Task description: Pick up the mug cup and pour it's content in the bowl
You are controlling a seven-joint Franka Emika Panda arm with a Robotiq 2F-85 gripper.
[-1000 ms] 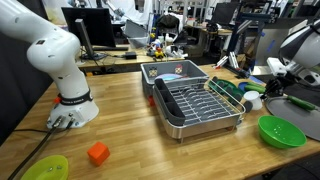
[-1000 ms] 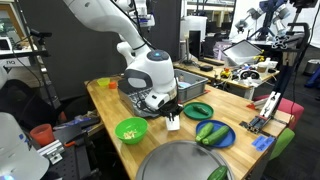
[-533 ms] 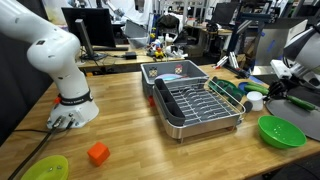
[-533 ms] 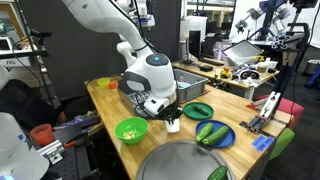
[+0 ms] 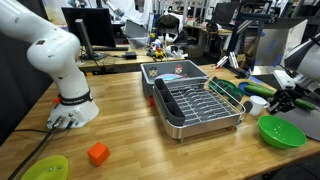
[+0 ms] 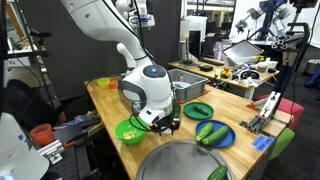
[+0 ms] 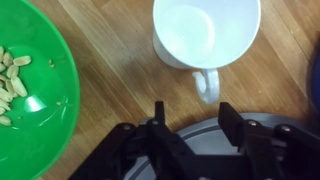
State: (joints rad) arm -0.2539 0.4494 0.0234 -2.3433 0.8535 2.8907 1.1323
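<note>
White mug cup [image 7: 205, 30], wrist view: upright on the wooden table [image 7: 110, 60], its inside bare as far as you can see, its handle [image 7: 207, 85] pointing toward the gripper [image 7: 193, 118]. The bowl [image 7: 45, 125] lies just beside the cup at the frame's left, apart from it, with pale pieces [image 7: 12, 80] scattered inside. The two dark fingers [image 7: 158, 118] stand partly spread, one to either side of the handle's line and short of it. Nothing sits between them and they touch nothing. A grey metal rim [image 7: 200, 140] curves beneath the gripper. In an exterior view the bowl [image 6: 131, 130] sits near the table's front edge with the gripper [image 6: 165, 124] low beside it; the cup can be made out there beside the gripper.

Judged from this layout, the pour looks complete, and the step in hand is the release and retreat. Spread the fingers a little wider before you move, so that neither drags on the handle. Then draw the wrist straight up rather than sideways: a sideways sweep risks catching the handle and spinning the cup, or clipping the bowl's wall. Hold the wrist level until the fingers are above the cup's rim, and only then swing the arm away.
</note>
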